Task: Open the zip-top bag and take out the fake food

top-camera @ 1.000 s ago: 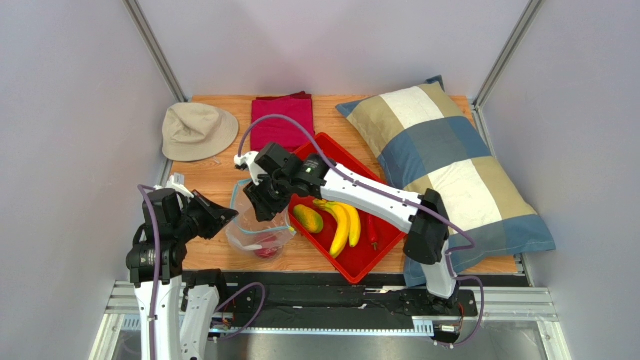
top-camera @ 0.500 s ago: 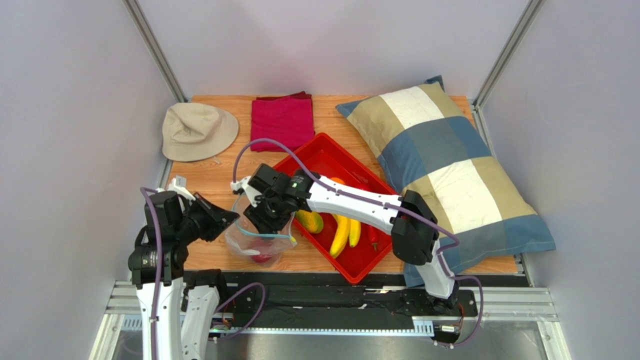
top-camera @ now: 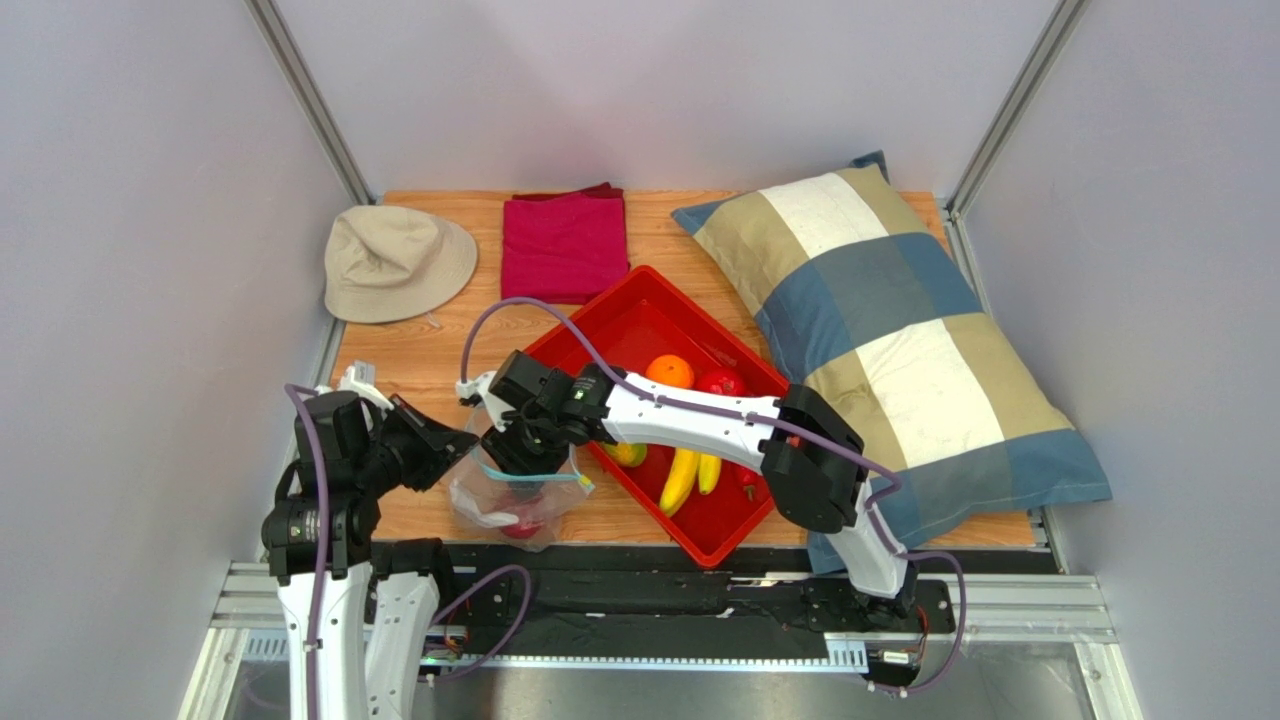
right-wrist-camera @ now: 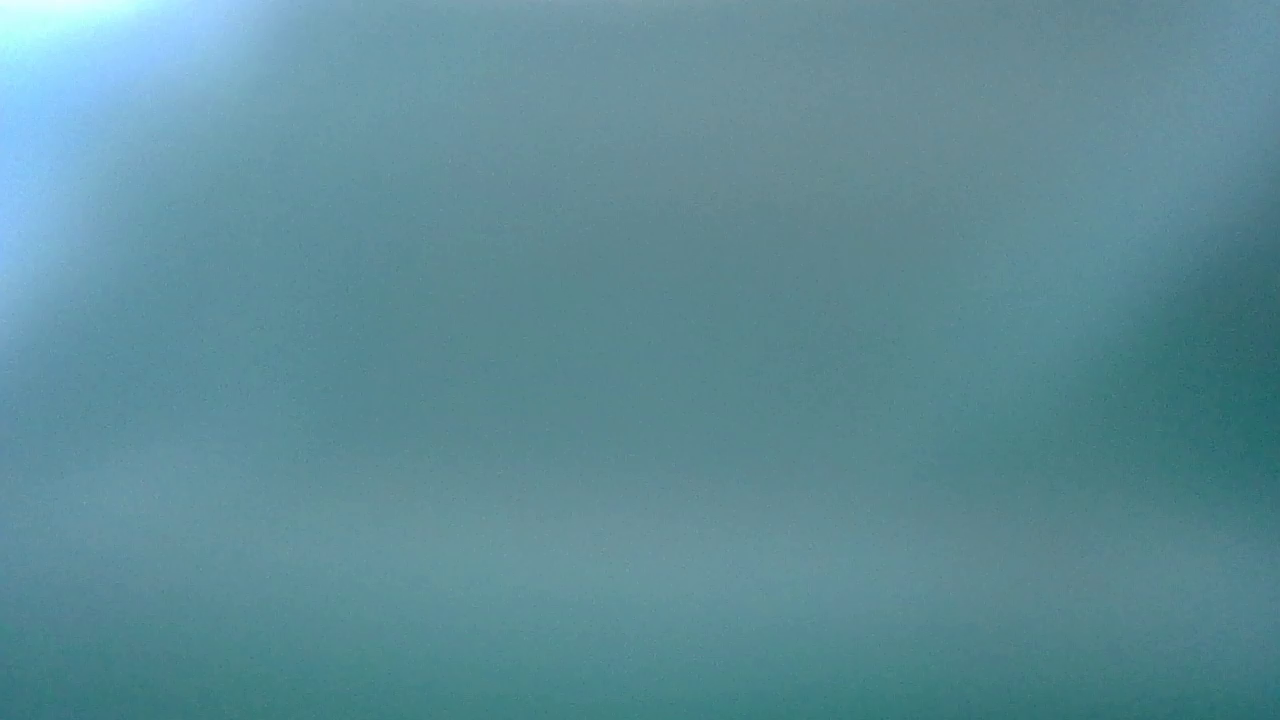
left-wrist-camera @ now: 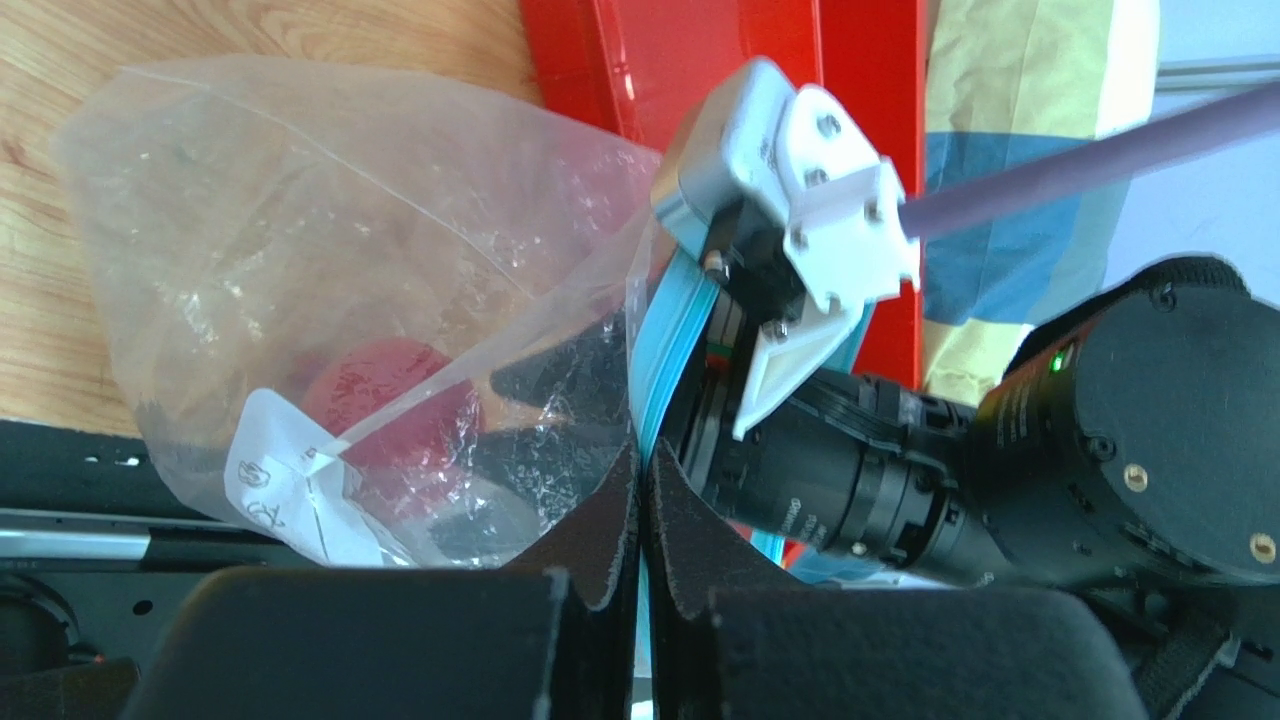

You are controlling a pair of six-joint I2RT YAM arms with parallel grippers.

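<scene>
Overhead, a wooden table (top-camera: 436,353) shows w/ two robot arms based at its near edge.

The zip-top bag (top-camera: 519,503) sits at the table's front, just L of a red tray (top-camera: 661,318). It is clear and crinkly, mouth facing up toward the arms.

The L gripper (top-camera: 451,447) has its two black fingers pressed fully together. In the L wrist view they pinch the bag's rim right at the light blue zip strip (left-wrist-camera: 661,338).

The R arm reaches across from the R side, over the tray's middle. The R gripper (top-camera: 519,455) is pushed down into the bag's mouth. Through the plastic, dark shapes lie next to a red fake food (left-wrist-camera: 394,405) at the bag's bottom. The R fingers stand partly open; can't tell whether they hold anything. The R wrist view is only a blank teal blur.

A small white label (left-wrist-camera: 286,488) is on the bag's lower part, just beside the red piece.

Other toy produce lies in the tray:
- an orange (top-camera: 670,369) near the middle
- a red round fruit (top-camera: 723,384) touching the orange's R side
- yellow bananas (top-camera: 684,477) toward the front
- a green mango (top-camera: 628,453), mostly hidden under the R arm

At the back L of the table is a beige hat (top-camera: 398,263), w/ a folded maroon cloth (top-camera: 564,245) beside it. A big plaid pillow (top-camera: 902,345) fills the R side, against the tray's R edge.
</scene>
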